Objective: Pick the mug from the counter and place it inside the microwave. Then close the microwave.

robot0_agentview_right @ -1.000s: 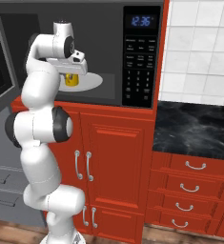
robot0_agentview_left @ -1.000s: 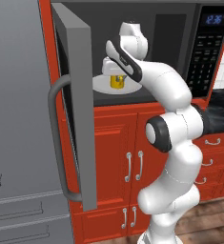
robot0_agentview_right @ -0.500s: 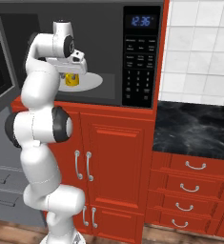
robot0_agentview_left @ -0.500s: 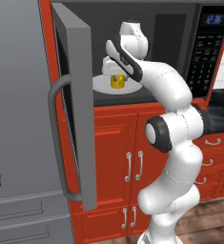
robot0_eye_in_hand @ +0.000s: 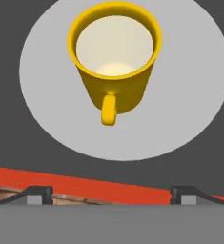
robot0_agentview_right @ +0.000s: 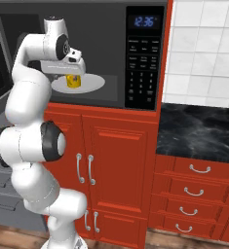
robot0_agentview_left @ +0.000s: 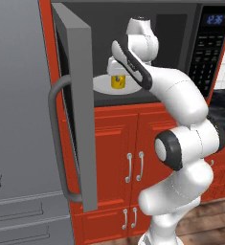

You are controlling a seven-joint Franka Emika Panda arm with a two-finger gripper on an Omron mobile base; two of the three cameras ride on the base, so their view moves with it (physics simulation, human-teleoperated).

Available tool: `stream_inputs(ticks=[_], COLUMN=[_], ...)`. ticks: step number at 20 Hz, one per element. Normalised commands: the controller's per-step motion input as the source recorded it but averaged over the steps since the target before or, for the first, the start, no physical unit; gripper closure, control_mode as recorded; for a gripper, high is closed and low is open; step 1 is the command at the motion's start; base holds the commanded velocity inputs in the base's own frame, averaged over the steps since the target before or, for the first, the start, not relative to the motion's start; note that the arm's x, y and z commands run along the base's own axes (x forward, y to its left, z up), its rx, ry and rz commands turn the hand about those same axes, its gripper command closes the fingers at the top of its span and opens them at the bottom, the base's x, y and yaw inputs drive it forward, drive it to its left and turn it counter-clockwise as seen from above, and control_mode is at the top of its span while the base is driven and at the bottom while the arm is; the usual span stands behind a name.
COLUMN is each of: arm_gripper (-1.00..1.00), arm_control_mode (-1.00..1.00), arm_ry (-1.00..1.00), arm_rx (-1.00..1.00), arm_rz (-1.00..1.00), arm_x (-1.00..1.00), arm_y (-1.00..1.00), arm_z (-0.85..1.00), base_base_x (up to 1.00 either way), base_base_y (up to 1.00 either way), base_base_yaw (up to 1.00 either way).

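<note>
Your pincer (robot0_eye_in_hand: 111, 195) has opened wide since a second ago, leaving the yellow mug (robot0_eye_in_hand: 114, 57) upright on the microwave's (robot0_agentview_right: 140, 58) turntable plate (robot0_eye_in_hand: 189, 95).

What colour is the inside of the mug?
Pale cream inside the yellow mug; the hand view shows it best.

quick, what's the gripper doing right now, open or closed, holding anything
Gripper: open, holding nothing; its fingertips stand wide apart, and the mug sits free on the turntable plate inside the microwave.
</note>
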Motion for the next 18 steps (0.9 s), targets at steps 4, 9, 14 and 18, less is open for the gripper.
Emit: stream_inputs(ticks=[4, 9, 14, 18], arm_gripper=[-1.00, -1.00, -1.00, -1.00], arm_control_mode=[-1.00, -1.00, -1.00, -1.00], arm_ry=[-0.07, -0.10, -0.20, -0.32], arm_rx=[0.00, 0.00, 0.00, 0.00], arm_rz=[0.00, 0.00, 0.00, 0.00], arm_x=[-0.71, -0.90, -0.98, -1.00], arm_y=[-0.12, -0.06, -0.12, -0.17], arm_z=[0.00, 0.24, 0.27, 0.00], base_base_x=[0.00, 0.00, 0.00, 0.00], base_base_y=[0.00, 0.00, 0.00, 0.00], base_base_yaw=[0.00, 0.00, 0.00, 0.00])
